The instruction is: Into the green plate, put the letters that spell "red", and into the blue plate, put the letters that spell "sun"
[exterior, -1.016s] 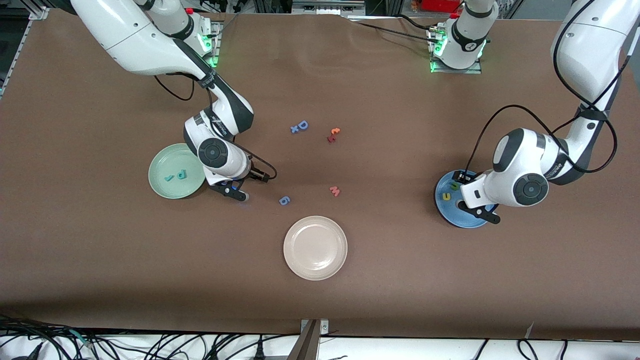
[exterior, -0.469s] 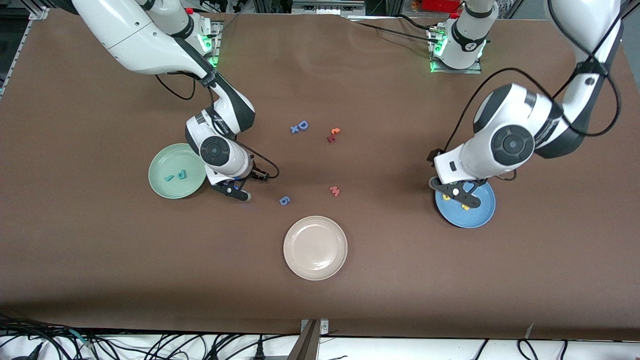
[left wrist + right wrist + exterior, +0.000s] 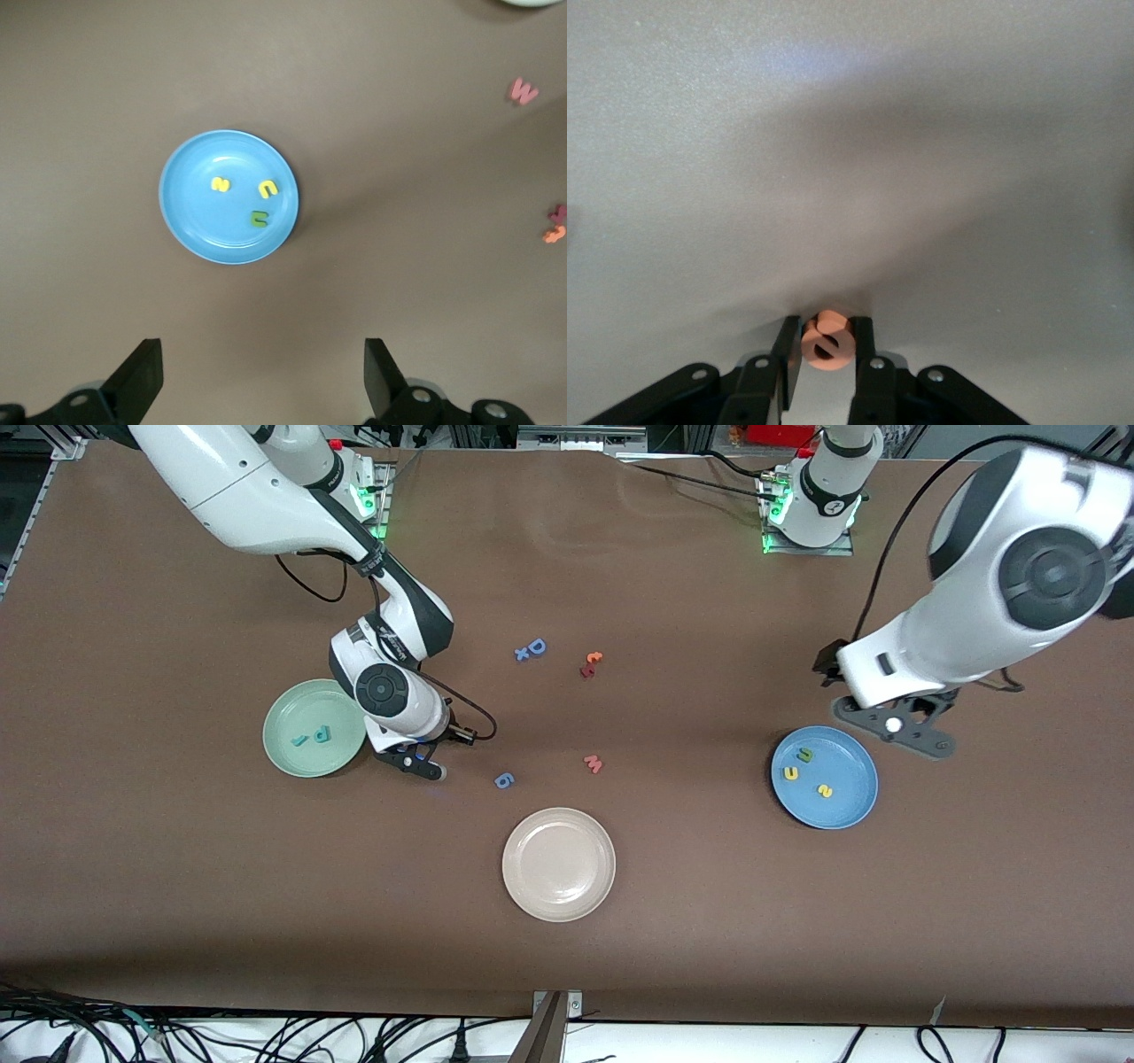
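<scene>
Left gripper has lifted off the blue plate since a second ago and now hangs high, just above the plate's rim toward the robot bases, jaws spread wide, holding nothing. Right gripper has barely shifted, low at the table just beside the green plate, and its fingers have come in around the orange "e".

Right wrist view shows what the front view hides: the "e" sits clamped between the two fingers, touching both pads, on bare table. Front view only shows the dark finger tips under the wrist, no letter visible.

Left wrist view looks straight down past the open fingers at the blue plate with all three letters in it: yellow "s", yellow "u", olive-green "n". "u" and "n" lie close together, "s" a little apart. Front view confirms all three in that plate.

Outward from the right gripper: teal "d" and teal "r" lie side by side in the green plate. Blue "6" piece is near the gripper, toward the left arm's end; pink "w" farther along. Cream plate sits nearer the front camera. Blue "D" and the red-orange pair lie nearer the bases.
</scene>
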Robot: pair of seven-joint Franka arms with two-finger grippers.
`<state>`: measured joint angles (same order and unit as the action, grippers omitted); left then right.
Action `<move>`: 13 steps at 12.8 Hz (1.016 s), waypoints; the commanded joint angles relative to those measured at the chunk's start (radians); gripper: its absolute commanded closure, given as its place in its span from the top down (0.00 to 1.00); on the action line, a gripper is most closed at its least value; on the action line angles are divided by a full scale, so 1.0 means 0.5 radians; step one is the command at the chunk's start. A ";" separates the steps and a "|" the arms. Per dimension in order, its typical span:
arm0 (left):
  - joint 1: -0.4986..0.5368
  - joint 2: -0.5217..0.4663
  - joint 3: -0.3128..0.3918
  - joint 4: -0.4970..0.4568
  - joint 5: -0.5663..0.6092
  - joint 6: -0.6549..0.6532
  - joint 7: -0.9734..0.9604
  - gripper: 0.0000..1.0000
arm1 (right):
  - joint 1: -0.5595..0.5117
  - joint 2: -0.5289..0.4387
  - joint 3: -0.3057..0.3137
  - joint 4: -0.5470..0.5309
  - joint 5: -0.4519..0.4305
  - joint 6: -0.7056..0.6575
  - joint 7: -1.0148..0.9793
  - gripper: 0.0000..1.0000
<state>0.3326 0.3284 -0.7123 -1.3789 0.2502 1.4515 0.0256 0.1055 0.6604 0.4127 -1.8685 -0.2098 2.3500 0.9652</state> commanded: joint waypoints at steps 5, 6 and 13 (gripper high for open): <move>-0.119 -0.193 0.154 0.089 -0.016 -0.139 0.032 1.00 | -0.002 -0.011 -0.006 -0.024 -0.031 -0.009 0.018 0.20; -0.134 -0.218 0.191 0.083 -0.019 -0.127 0.032 1.00 | -0.005 -0.026 -0.006 -0.021 -0.031 -0.015 0.015 0.20; -0.262 -0.429 0.607 -0.006 -0.361 -0.124 0.035 1.00 | -0.103 -0.250 -0.018 0.034 -0.028 -0.370 -0.175 0.19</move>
<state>0.2554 0.1790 -0.5113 -1.3475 0.1609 1.3931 0.0267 0.0848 0.5775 0.4019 -1.8467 -0.2154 2.2219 0.9317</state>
